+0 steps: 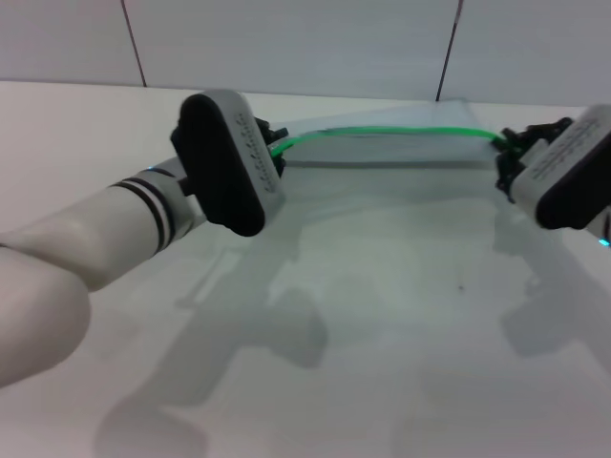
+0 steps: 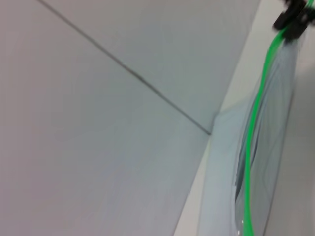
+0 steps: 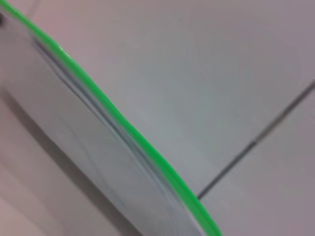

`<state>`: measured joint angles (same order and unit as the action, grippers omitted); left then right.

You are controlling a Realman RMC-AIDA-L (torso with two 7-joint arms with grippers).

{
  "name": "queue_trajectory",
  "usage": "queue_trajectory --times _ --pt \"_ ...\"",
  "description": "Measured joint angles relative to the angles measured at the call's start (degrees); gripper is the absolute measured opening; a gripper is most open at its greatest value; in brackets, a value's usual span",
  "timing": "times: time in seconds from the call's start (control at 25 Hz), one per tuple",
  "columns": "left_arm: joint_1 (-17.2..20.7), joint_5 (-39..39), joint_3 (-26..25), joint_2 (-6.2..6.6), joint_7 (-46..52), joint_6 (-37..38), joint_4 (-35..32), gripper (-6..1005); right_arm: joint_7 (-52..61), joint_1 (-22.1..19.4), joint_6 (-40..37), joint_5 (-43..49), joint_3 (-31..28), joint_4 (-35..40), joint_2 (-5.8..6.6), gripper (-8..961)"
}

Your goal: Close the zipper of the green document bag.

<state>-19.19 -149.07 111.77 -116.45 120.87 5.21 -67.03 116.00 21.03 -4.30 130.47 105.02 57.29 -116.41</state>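
Nearest the head camera, the left arm's white forearm runs up to the left gripper (image 1: 274,143), whose dark fingertips sit at the left end of the thin bright green plastic zipper (image 1: 391,132). That strip arches along the raised upper edge of the green document bag (image 1: 382,157), a large flat pouch of translucent pale blue-grey plastic lifted off the table between both arms. The right gripper (image 1: 508,153) meets the strip's right end. Both grippers appear to pinch the green edge, as the strip hangs taut between them, with each pair of fingers parted only slightly.

I judge the closing pull to be under way or about done: the strip reads as one unbroken green line in both wrist views, and no slider can be made out. The next move likely calls for both grippers to open and let go of the bag.

Below lies a glossy white table (image 1: 382,315) showing soft shadows; behind it stands a pale panelled wall (image 1: 286,43) with dark seams.
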Motion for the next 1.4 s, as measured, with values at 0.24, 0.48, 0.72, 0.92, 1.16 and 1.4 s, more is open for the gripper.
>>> queue_trajectory --times 0.24,0.48,0.72,0.92,1.16,1.4 --pt "1.57 0.00 -1.14 -0.01 -0.02 -0.01 -1.62 52 -0.07 -0.29 0.07 0.15 -3.47 -1.58 0.07 169" --pt "1.83 0.00 -1.49 0.00 -0.02 -0.01 -1.59 49 -0.08 -0.33 2.71 0.22 -4.25 -2.34 0.09 185" --pt "1.88 0.27 -1.52 0.00 0.11 -0.47 -1.55 41 -0.08 -1.47 7.94 -0.01 -2.15 -1.95 -0.37 201" --pt "2.35 1.97 -1.69 -0.13 0.81 -4.40 -1.90 49 0.50 -4.52 22.11 -3.54 3.70 -0.80 -0.71 214" --pt "4.04 10.08 -0.11 -0.14 2.25 -17.82 -1.67 96 1.01 -5.06 43.93 -21.52 12.91 0.08 -0.41 417" --pt "5.43 18.24 2.56 0.06 13.09 -28.47 -1.87 311 10.18 -3.62 50.38 -31.99 16.99 -0.41 -0.38 547"
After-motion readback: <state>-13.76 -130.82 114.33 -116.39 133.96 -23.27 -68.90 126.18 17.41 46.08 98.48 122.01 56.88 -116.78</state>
